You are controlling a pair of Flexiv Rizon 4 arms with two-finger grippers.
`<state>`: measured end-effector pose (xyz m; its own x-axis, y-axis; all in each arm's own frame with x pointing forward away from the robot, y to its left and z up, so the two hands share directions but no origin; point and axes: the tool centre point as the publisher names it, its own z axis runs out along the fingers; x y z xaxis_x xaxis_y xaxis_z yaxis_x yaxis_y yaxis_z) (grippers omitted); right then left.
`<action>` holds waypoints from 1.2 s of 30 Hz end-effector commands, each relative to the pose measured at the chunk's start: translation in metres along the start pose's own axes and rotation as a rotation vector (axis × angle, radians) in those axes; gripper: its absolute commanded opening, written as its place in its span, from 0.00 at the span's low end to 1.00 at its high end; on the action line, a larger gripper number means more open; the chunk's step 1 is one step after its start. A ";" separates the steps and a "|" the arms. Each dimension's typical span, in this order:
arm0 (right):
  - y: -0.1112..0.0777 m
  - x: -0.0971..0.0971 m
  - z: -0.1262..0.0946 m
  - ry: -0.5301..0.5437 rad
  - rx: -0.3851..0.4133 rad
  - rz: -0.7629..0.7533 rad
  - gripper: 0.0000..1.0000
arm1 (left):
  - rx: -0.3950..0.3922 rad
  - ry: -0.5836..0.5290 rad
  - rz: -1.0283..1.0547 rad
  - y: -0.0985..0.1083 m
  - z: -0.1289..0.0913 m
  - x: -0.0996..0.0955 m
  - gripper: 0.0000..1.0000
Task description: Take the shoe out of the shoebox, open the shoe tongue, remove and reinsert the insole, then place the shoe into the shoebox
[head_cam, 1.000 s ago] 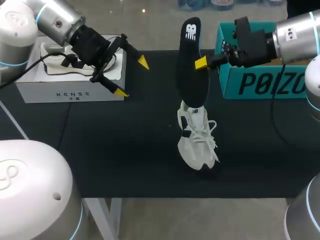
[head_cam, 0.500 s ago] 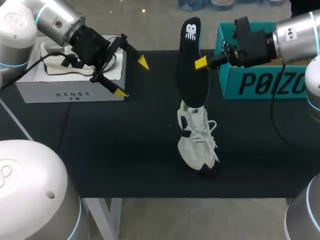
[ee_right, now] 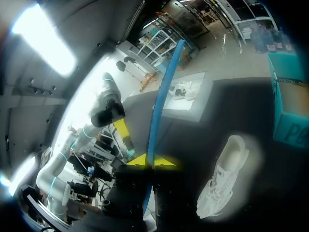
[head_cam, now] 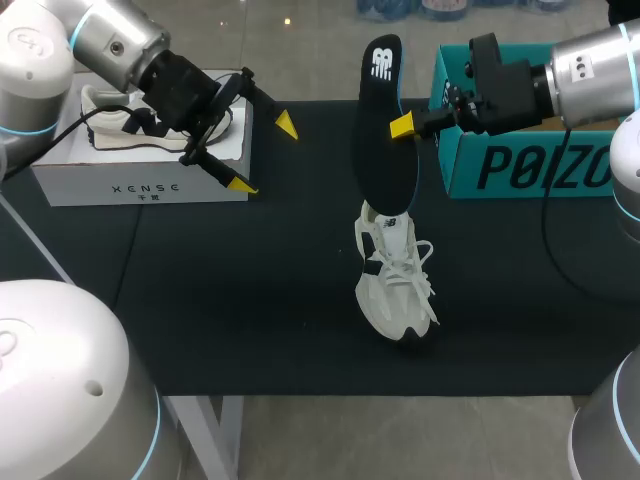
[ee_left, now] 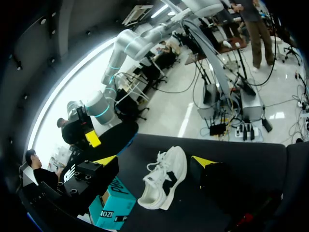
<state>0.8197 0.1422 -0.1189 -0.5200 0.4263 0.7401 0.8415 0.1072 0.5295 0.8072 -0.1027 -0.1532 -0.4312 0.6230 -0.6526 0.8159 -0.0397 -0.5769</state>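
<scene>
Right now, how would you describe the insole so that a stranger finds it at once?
Start at the black table, then find the white shoe near its middle. Above it, the right hand holds the insole upright. It alone is long, flat and black with a white mark at its top.
</scene>
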 end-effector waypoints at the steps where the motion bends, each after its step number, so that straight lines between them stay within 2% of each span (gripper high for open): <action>1: 0.000 0.000 0.001 -0.002 0.000 0.002 0.00 | 0.000 0.003 0.001 0.000 0.000 0.000 1.00; 7: 0.000 0.000 0.001 -0.002 0.000 0.002 0.00 | -0.003 0.000 -0.048 0.009 -0.010 0.010 1.00; 11: 0.000 0.000 0.001 -0.002 0.000 0.002 0.00 | -0.060 0.043 -0.153 0.014 -0.018 0.020 1.00; 13: 0.000 0.000 0.001 -0.002 0.000 0.002 0.00 | -0.116 0.085 -0.213 0.014 -0.021 0.025 1.00; 21: 0.000 0.000 0.001 -0.002 0.000 0.002 0.00 | -0.205 0.173 -0.409 0.013 -0.025 0.052 1.00; 24: 0.000 0.000 0.001 -0.002 0.000 0.002 0.00 | -0.219 0.158 -0.459 0.013 -0.028 0.064 1.00; 28: 0.000 0.000 0.001 -0.002 0.000 0.002 0.00 | -0.287 0.148 -0.519 0.013 -0.029 0.081 1.00; 33: 0.000 0.000 0.001 -0.002 0.000 0.002 0.00 | -0.338 0.099 -0.600 0.024 -0.032 0.109 1.00; 36: 0.000 0.000 0.001 -0.002 0.000 0.002 0.00 | -0.367 0.069 -0.629 0.029 -0.033 0.116 1.00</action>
<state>0.8196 0.1421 -0.1188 -0.5201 0.4263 0.7402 0.8415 0.1074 0.5294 0.8026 -0.0110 -0.2232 -0.8262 0.5389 -0.1645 0.5087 0.5879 -0.6289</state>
